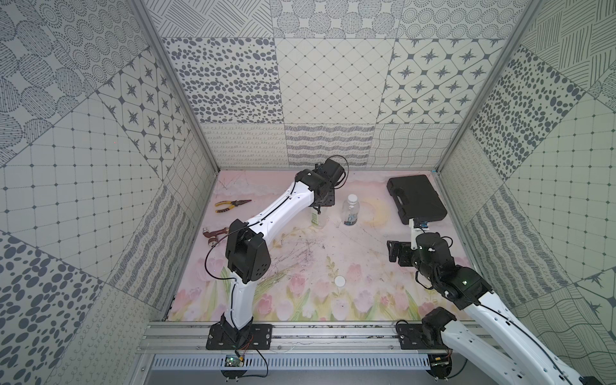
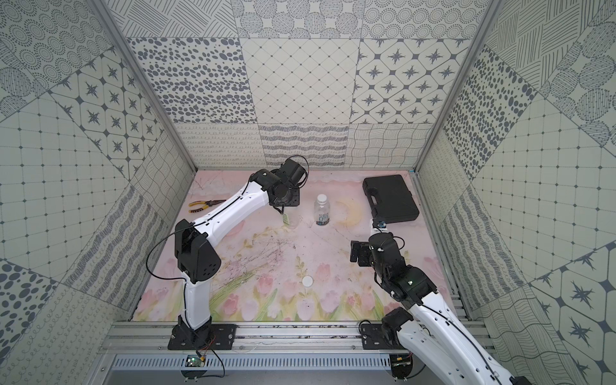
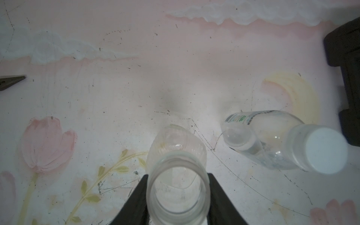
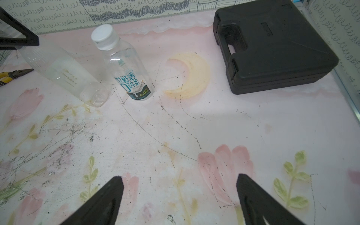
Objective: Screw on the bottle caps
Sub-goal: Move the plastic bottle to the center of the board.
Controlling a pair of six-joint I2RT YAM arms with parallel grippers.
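Note:
My left gripper (image 3: 178, 175) is shut on the neck of the taller clear bottle (image 1: 315, 218), whose mouth (image 3: 178, 185) is open with no cap on it. Its base rests on the mat (image 1: 300, 253), as the right wrist view shows of the bottle (image 4: 64, 72). Just right of it stands the shorter bottle (image 1: 351, 211) with a blue-white label, a white cap (image 4: 102, 33) on its neck. A loose white bottle cap (image 1: 340, 281) lies on the mat nearer the front, also in a top view as the cap (image 2: 307, 281). My right gripper (image 4: 180, 185) hangs open over the mat at the right, holding nothing.
A black plastic case (image 1: 416, 198) lies at the back right, close to the right arm. Yellow-handled pliers (image 1: 231, 204) and a brown-handled tool (image 1: 215, 233) lie at the left. Patterned walls enclose the mat on three sides.

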